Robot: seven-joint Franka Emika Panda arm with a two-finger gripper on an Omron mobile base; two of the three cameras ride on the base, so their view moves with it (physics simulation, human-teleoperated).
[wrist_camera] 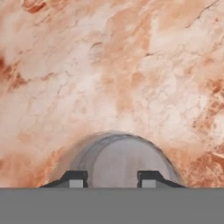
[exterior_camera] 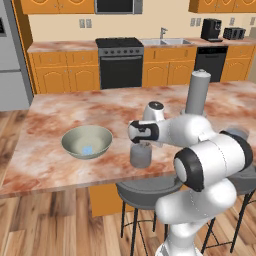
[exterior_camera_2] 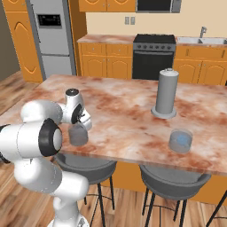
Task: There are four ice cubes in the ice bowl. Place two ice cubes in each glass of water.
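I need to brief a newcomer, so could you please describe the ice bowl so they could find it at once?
Start at the marble-topped island counter in the middle of the kitchen. Near its front edge, left of the robot's arm, sits the ice bowl, beside a short clear glass of water. It is the only wide, shallow, pale grey-green vessel there, with something light blue lying in its bottom.
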